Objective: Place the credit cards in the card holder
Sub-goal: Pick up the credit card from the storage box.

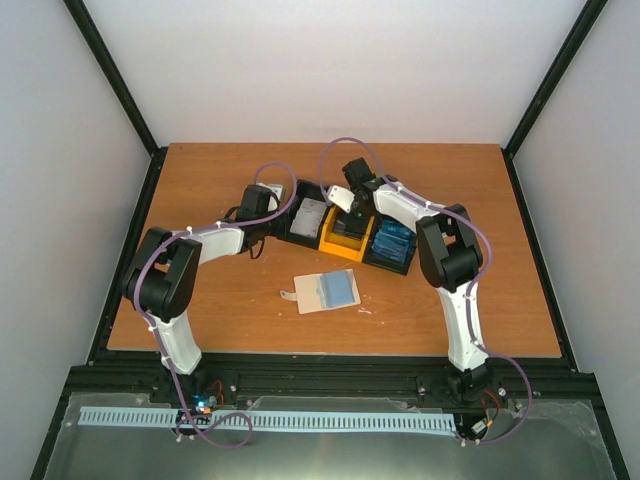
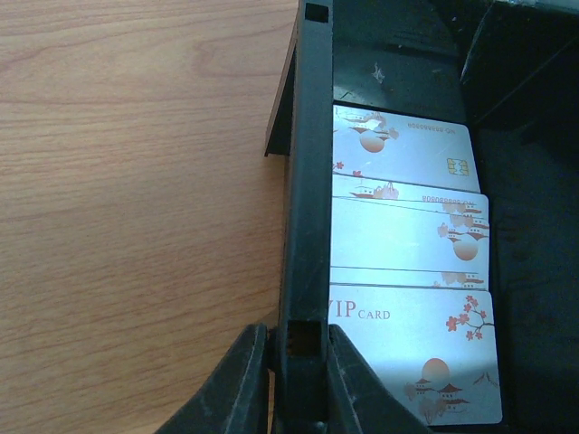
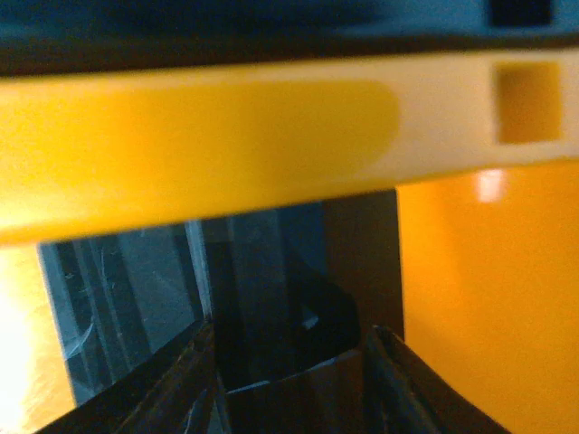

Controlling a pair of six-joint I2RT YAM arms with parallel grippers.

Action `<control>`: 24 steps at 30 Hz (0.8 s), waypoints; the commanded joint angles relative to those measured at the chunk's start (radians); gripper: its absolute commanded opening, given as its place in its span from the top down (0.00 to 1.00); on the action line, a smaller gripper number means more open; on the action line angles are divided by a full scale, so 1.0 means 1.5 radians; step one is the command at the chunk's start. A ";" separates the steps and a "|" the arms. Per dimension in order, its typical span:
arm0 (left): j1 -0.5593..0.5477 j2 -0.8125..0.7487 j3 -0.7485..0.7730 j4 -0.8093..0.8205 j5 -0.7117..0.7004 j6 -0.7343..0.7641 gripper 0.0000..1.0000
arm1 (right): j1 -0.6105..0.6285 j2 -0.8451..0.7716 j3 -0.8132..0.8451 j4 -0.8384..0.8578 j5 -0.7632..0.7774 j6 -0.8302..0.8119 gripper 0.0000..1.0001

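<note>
- Orange wooden worktop [image 1: 220, 180], pale walls [image 1: 340, 60] all round.
- Card holder [image 1: 308, 295] lies just on the tray's [image 1: 343, 250] near side, blue card [image 1: 338, 288] on it.
- Left claw [image 2: 297, 336] clamps the tray wall.
- Right claw [image 3: 289, 362] is down in the tray's yellow bay; grip unclear.

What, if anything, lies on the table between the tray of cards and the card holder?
Nothing visible: bare table separates the tray from the open card holder, which lies nearer the arms. A blue card already lies on the holder.

Tray wall [image 2: 308, 181]: between the left claw's [image 2: 298, 348] fingers
Cards [image 2: 407, 244]: overlapping, in the compartment just right of it
Right claw [image 1: 352, 215]: inside the middle compartment [image 1: 345, 246]
Card holder [image 1: 310, 296]: on the table [image 1: 220, 310] in front of both claws, one card [image 1: 338, 288] on top
</note>
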State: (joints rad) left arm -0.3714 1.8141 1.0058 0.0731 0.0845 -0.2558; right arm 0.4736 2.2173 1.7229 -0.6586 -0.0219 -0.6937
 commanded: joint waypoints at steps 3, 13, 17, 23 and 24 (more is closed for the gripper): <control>-0.003 -0.018 -0.011 0.002 0.054 -0.048 0.99 | 0.004 0.027 0.033 0.024 0.065 0.000 0.64; -0.003 -0.021 -0.019 -0.002 0.058 -0.033 0.99 | 0.003 0.031 0.085 0.012 0.063 0.032 0.65; -0.003 -0.020 -0.018 -0.003 0.058 -0.031 0.99 | 0.000 0.038 0.107 -0.013 0.049 0.032 0.65; -0.003 -0.020 -0.017 -0.002 0.059 -0.030 0.99 | -0.004 0.057 0.130 -0.030 0.060 0.033 0.65; -0.003 -0.019 -0.016 -0.003 0.059 -0.031 0.99 | -0.004 0.060 0.131 -0.030 0.061 0.032 0.65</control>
State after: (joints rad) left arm -0.3714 1.8084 0.9928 0.0860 0.0772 -0.2554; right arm 0.4740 2.2662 1.8893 -0.7013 0.0479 -0.6533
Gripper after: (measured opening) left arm 0.138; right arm 0.352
